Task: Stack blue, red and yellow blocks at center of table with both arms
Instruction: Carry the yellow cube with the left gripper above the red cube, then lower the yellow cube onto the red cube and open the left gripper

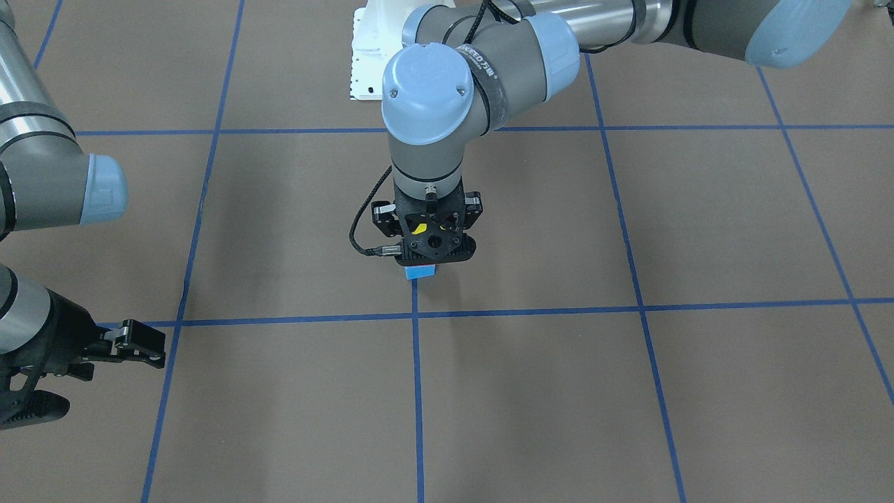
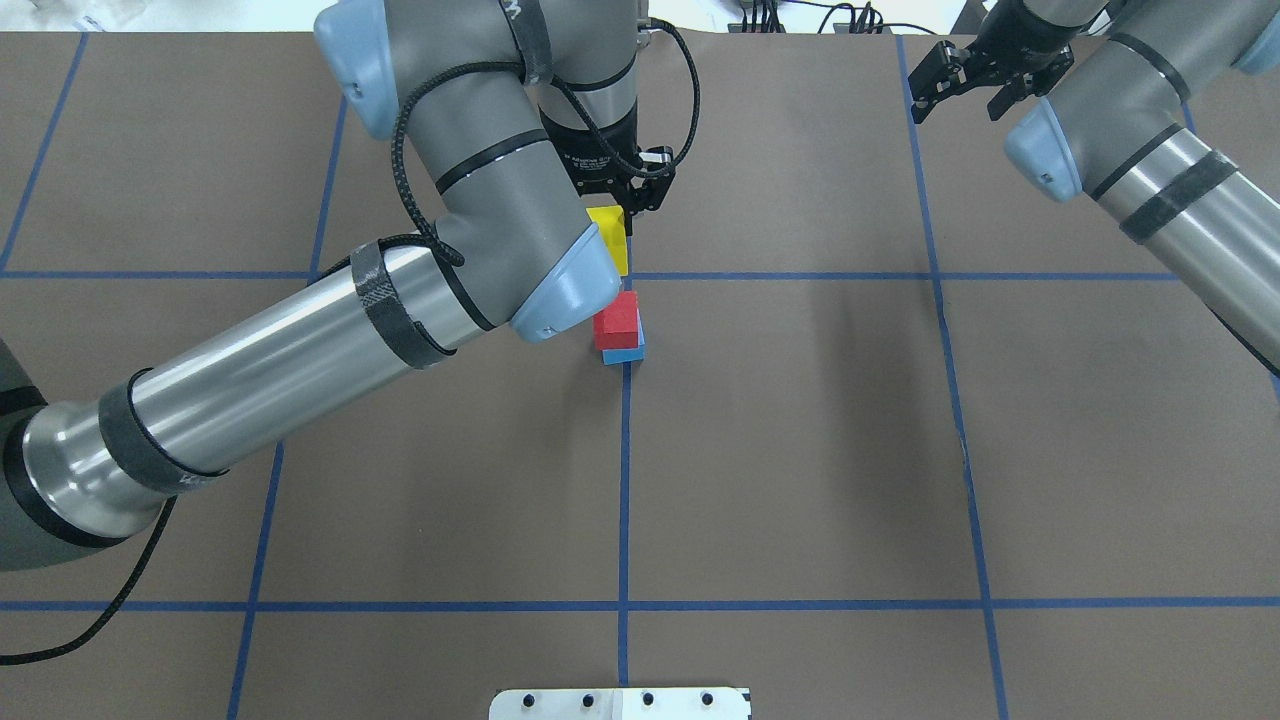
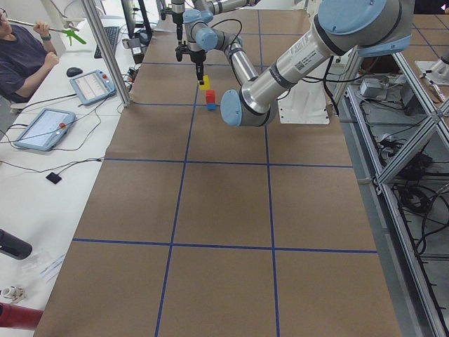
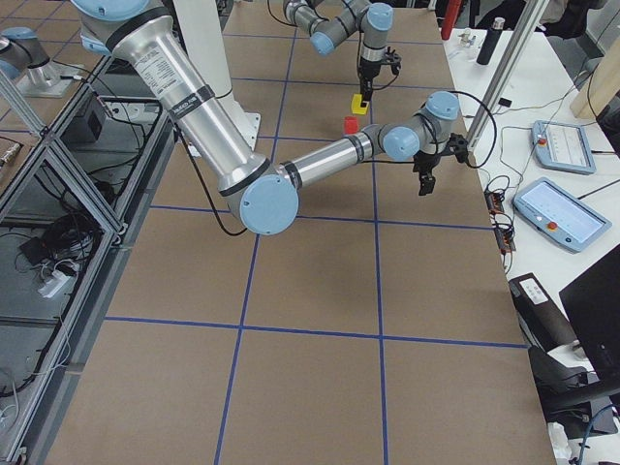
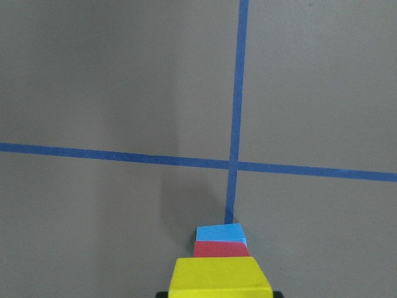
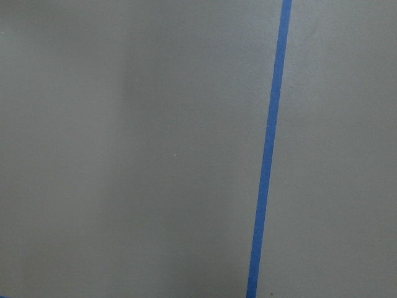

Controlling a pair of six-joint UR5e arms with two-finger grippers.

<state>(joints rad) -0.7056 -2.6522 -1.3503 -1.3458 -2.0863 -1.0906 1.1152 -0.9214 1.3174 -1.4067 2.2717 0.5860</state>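
We see the left gripper (image 2: 618, 205) pinching the yellow block (image 2: 607, 238) between its fingers, holding it in the air near the middle of the table (image 2: 800, 450). Below it, the red block (image 2: 617, 318) sits on top of the blue block (image 2: 625, 353). The two touch and are roughly squared up, with the blue one peeking out at one edge. This two-block stack rests on a blue tape line (image 2: 624, 480), just on the robot's side of the crossing at the table's centre. In the overhead view a strip of brown table shows between the yellow block and the red one, so we read them as apart. From the left wrist camera the yellow block fills the bottom edge, with red and blue lined up just beyond it. Whether the yellow block hangs squarely over the stack we cannot tell.

The right gripper (image 2: 958, 98) hovers well apart from the blocks, toward the far right of the table. Its fingers are spread with nothing between them. Its wrist camera shows only brown table and one tape line.

As for writing, a black strap (image 1: 482, 66) around the left arm's wrist joint carries white letters that begin "NEED", followed by characters we cannot make out. In the overhead view the left gripper's body bears small white print (image 2: 592, 165), too small for us to read.
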